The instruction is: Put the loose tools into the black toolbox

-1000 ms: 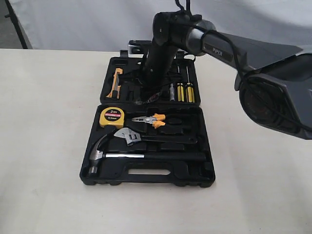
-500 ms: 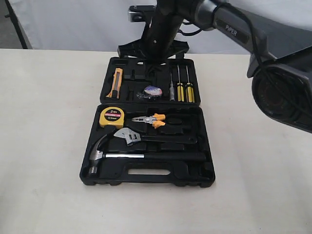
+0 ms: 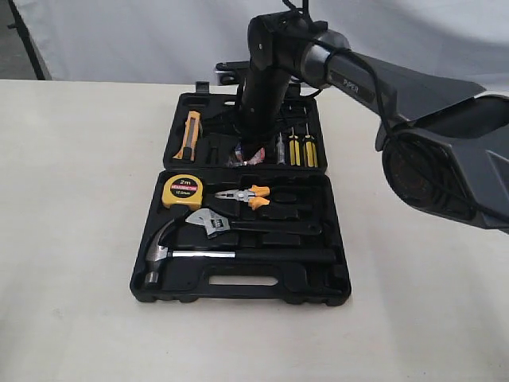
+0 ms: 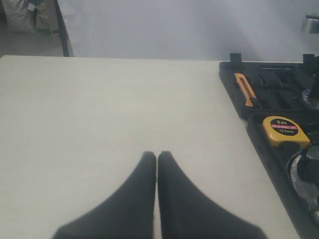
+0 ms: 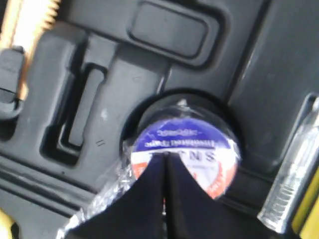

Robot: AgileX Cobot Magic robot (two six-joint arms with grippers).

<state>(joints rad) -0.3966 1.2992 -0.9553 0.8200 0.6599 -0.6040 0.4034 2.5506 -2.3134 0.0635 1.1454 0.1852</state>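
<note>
The black toolbox (image 3: pixel 337 239) lies open on the table. In its near half rest the claw hammer (image 3: pixel 199 255) and the adjustable wrench (image 3: pixel 231 225). The small tape roll (image 5: pixel 184 142), with a blue, white and red label and clear wrapper, sits in a round recess of the far half. My right gripper (image 5: pixel 165 158) is shut, its tips right over the roll's label, perhaps touching it; in the exterior view the arm hides most of the tape roll (image 3: pixel 251 155). My left gripper (image 4: pixel 157 155) is shut over bare table, left of the toolbox (image 4: pixel 254 144).
A yellow tape measure (image 3: pixel 182 191) and orange-handled pliers (image 3: pixel 248 195) lie in the near half. The far half holds an orange utility knife (image 3: pixel 188 134) and yellow-handled screwdrivers (image 3: pixel 301 149). The table around the case is pale and bare.
The right arm rose off the far half half a second ago, leaving the tape roll in its recess, and has come back down onto it. The left gripper shows no earlier view.
</note>
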